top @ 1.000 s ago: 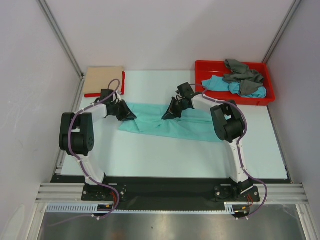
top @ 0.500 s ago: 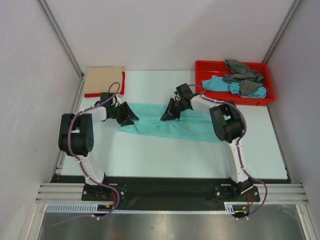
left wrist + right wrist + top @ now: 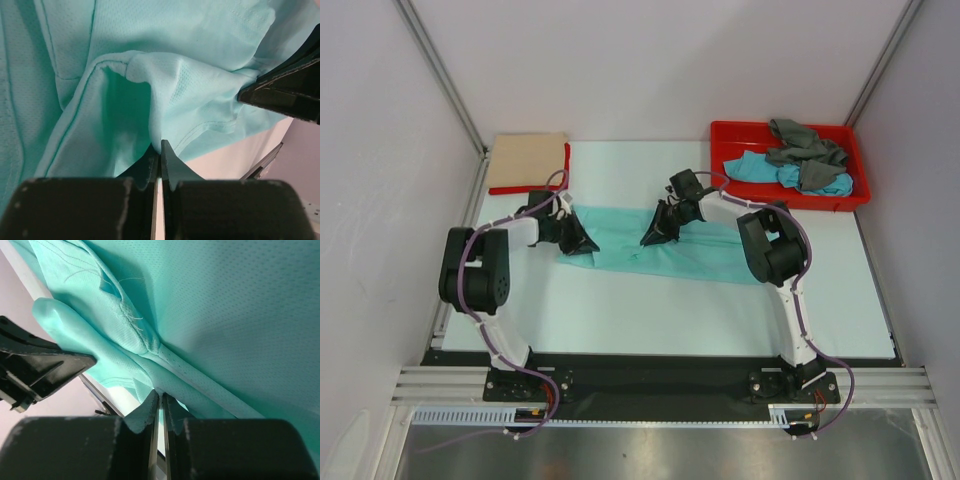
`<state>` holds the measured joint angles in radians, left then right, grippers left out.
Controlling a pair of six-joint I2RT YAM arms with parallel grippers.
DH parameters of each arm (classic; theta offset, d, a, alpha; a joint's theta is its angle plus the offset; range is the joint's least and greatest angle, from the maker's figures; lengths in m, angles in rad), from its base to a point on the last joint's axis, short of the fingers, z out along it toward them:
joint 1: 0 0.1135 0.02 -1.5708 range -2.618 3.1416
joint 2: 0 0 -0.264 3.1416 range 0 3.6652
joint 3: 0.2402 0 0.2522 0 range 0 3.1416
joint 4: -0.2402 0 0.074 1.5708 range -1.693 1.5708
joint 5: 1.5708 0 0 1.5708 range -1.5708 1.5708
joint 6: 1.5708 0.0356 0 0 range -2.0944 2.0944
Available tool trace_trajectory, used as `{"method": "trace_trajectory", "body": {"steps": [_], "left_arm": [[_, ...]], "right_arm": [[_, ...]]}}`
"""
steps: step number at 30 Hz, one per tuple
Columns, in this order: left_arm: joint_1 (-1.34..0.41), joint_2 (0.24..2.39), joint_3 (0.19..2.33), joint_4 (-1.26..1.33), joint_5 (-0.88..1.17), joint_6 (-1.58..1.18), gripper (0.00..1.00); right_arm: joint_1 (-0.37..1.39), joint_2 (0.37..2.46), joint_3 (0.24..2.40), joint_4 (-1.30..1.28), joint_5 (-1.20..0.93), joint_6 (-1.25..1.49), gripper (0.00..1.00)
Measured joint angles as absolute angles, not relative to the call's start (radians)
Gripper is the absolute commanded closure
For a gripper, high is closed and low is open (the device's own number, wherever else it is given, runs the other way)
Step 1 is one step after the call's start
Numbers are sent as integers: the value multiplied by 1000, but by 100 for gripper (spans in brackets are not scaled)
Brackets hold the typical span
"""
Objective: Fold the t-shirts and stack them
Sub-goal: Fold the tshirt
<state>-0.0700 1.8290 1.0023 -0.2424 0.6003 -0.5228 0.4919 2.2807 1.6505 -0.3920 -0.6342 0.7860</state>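
Two shirts in tray (image 3: 723, 140) (grey (image 3: 805, 146), turquoise (image 3: 756, 168)), left tool (image 3: 581, 245), right tool (image 3: 650, 237) pinching mint shirt (image 3: 705, 252)

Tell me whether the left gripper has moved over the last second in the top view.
Yes. The left gripper, shut on the mint-green t-shirt, has shifted slightly toward the near edge, away from the flat beige board.

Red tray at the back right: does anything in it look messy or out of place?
Yes. In the red tray a grey t-shirt lies crumpled over a turquoise-blue t-shirt, both unfolded in a loose heap. Nothing looks torn or spilled.
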Motion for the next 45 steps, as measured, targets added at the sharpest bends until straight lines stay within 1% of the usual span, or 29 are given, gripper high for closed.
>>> {"method": "trace_trajectory", "body": {"steps": [5, 7, 9, 11, 12, 13, 14, 15, 17, 20, 22, 25, 30, 33, 34, 35, 36, 38, 40, 43, 45], "left_arm": [[-70, 1798, 1015, -241, 582, -522, 98], [-70, 1795, 1021, -232, 580, -522, 97], [-70, 1795, 1021, -226, 578, -522, 91], [-70, 1795, 1021, -227, 571, -521, 82], [-70, 1796, 1021, -227, 568, -520, 79], [-70, 1798, 1021, -227, 563, -518, 75], [-70, 1800, 1021, -229, 557, -514, 68], [-70, 1803, 1021, -233, 550, -512, 64], [-70, 1805, 1021, -248, 534, -502, 58], [-70, 1800, 1021, -281, 510, -487, 56], [-70, 1779, 1021, -312, 495, -478, 55], [-70, 1701, 1023, -358, 477, -467, 56], [-70, 1616, 1072, -365, 485, -463, 57], [-70, 1636, 1104, -329, 529, -473, 61], [-70, 1657, 1113, -312, 552, -481, 65], [-70, 1684, 1123, -290, 580, -494, 66], [-70, 1715, 1129, -266, 599, -503, 68], [-70, 1792, 1139, -233, 633, -521, 71], [-70, 1864, 1143, -230, 639, -523, 71], [-70, 1928, 1144, -275, 599, -505, 69], [-69, 1942, 1153, -315, 567, -482, 66]], "right_arm": [[492, 2281, 1650, -399, -633, 781, 94], [492, 2281, 1650, -399, -633, 781, 94], [492, 2281, 1650, -399, -633, 781, 94], [491, 2281, 1650, -400, -633, 780, 92], [491, 2281, 1650, -399, -633, 780, 92], [491, 2281, 1650, -400, -633, 777, 89], [490, 2281, 1650, -400, -633, 776, 88], [490, 2281, 1650, -401, -632, 773, 87], [489, 2281, 1650, -408, -626, 765, 82], [487, 2280, 1650, -435, -614, 743, 76], [487, 2277, 1650, -464, -604, 722, 73], [487, 2249, 1650, -524, -579, 677, 71], [491, 2208, 1689, -609, -555, 613, 73], [502, 2209, 1746, -631, -562, 597, 77], [507, 2212, 1767, -633, -571, 596, 81], [514, 2218, 1790, -632, -585, 598, 82], [521, 2228, 1813, -629, -600, 599, 87], [535, 2249, 1844, -608, -630, 613, 91], [546, 2280, 1860, -579, -669, 635, 96], [558, 2333, 1859, -559, -706, 655, 98], [558, 2352, 1824, -543, -717, 659, 98]]}}
